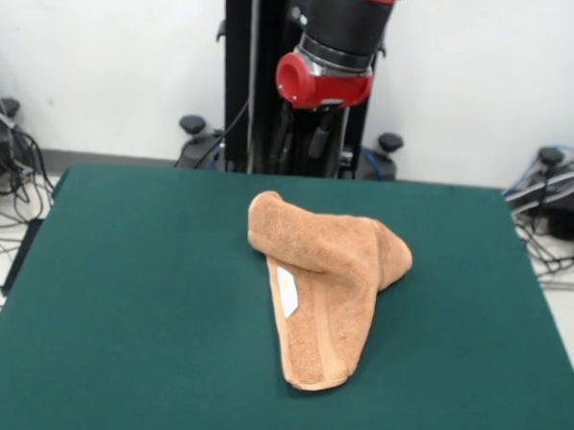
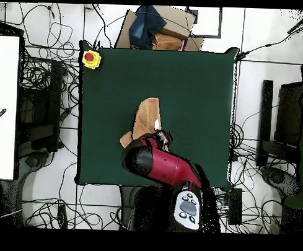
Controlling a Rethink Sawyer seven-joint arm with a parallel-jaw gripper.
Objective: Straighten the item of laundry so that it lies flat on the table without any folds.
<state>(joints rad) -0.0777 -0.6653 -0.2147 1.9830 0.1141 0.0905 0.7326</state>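
Observation:
The peach-orange towel (image 1: 326, 294) lies crumpled near the middle of the dark green table (image 1: 119, 293). Its upper part is rolled over in a thick fold. A narrow folded strip with a white label (image 1: 287, 292) runs toward the camera. In the overhead view the towel (image 2: 147, 118) shows as a narrow folded shape, partly hidden under the arm. My gripper (image 1: 315, 139) hangs below the red wrist, above the table's far side, behind and above the towel and apart from it. It blends into the dark pedestal behind it.
A yellow box with a red button (image 2: 91, 59) sits on one table corner. A cardboard box with blue cloth (image 2: 160, 28) stands just past the table edge. The black pedestal (image 1: 251, 78) is at the far side. Cables lie on the floor around the table.

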